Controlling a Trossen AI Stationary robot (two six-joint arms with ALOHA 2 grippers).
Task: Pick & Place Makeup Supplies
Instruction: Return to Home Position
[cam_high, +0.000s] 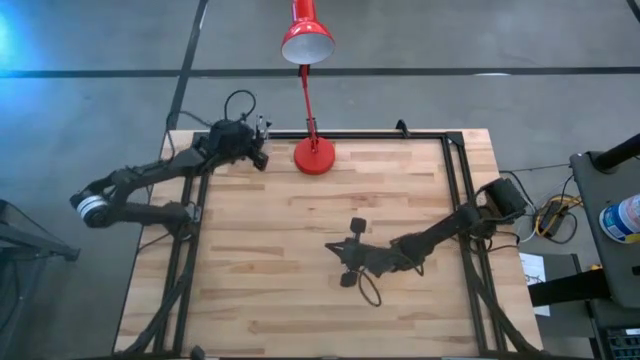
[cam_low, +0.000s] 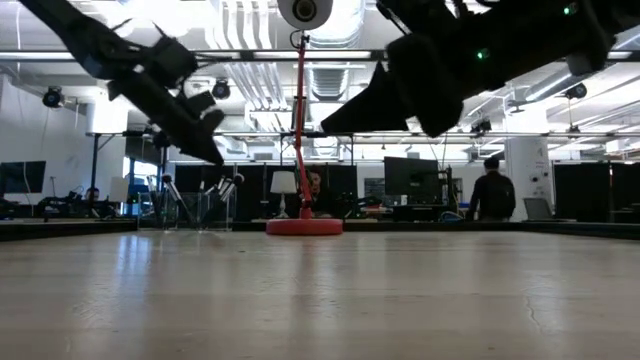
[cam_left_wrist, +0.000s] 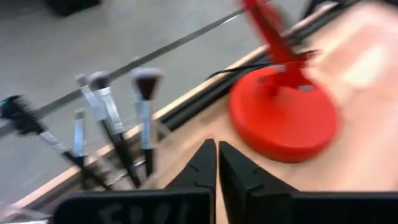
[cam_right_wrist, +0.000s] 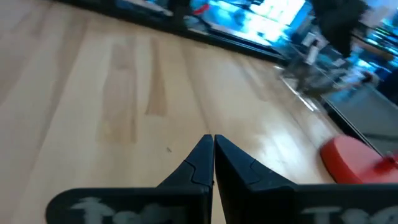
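Observation:
Several makeup brushes (cam_left_wrist: 118, 118) with silvery ferrules stand upright, bristle tips up, at the table's far left corner (cam_high: 263, 125). Their lower ends are in clear holders. My left gripper (cam_left_wrist: 217, 149) is shut with nothing between its fingers, and hovers above the table (cam_high: 260, 158) just in front of the brushes, left of the lamp's base. My right gripper (cam_right_wrist: 213, 140) is also shut and holds nothing. It hangs over bare wood near the table's middle (cam_high: 332, 247), clear of the surface in the low view (cam_low: 325, 128).
A red desk lamp stands on its round base (cam_high: 314, 156) at the far edge, close to my left gripper, and its shade (cam_high: 306, 42) reaches beyond the table. Black frame rails (cam_high: 400, 134) run along the table's edges. A person (cam_low: 490, 190) stands far behind.

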